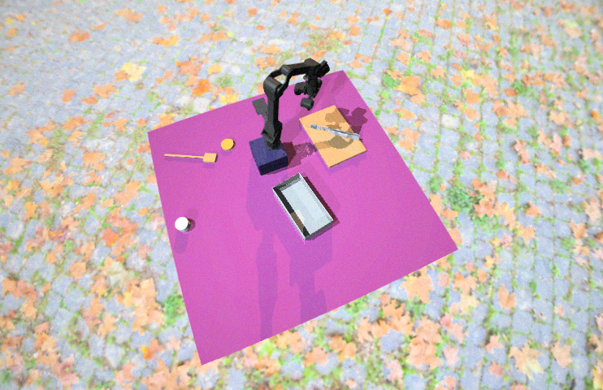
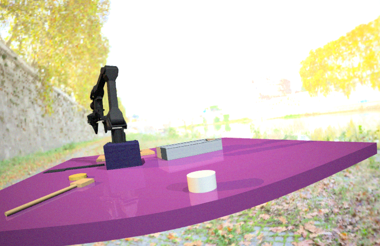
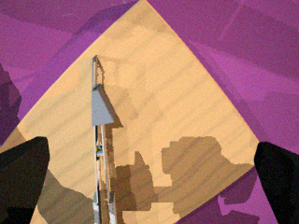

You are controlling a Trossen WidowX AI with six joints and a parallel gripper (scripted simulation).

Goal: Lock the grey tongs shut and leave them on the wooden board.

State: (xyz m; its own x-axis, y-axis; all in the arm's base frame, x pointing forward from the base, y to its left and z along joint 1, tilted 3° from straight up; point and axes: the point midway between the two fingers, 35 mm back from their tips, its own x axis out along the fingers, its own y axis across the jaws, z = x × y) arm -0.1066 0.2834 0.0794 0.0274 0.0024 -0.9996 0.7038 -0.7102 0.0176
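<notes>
The grey tongs (image 1: pixel 335 131) (image 3: pixel 103 168) lie flat on the wooden board (image 1: pixel 338 148) (image 3: pixel 181 100), their arms close together. Part of the board also shows in the exterior view (image 2: pixel 147 151); the tongs are hidden there. My gripper (image 1: pixel 306 101) (image 2: pixel 99 125) (image 3: pixel 156 151) is open and empty. It hangs well above the board, and its two dark fingers stand wide apart at the sides of the wrist view. The grey roasting tin (image 1: pixel 304 205) (image 2: pixel 190 148) stands empty near the middle of the purple table (image 1: pixel 380 206) (image 2: pixel 283 162).
A wooden mallet (image 1: pixel 192 157) (image 2: pixel 48 196), a yellow disc (image 1: pixel 227 144) (image 2: pixel 77 176) and a white cylinder (image 1: pixel 182 223) (image 2: pixel 201 181) lie on the table away from the board. The arm's dark blue base (image 1: pixel 268 155) (image 2: pixel 122 154) stands beside the board.
</notes>
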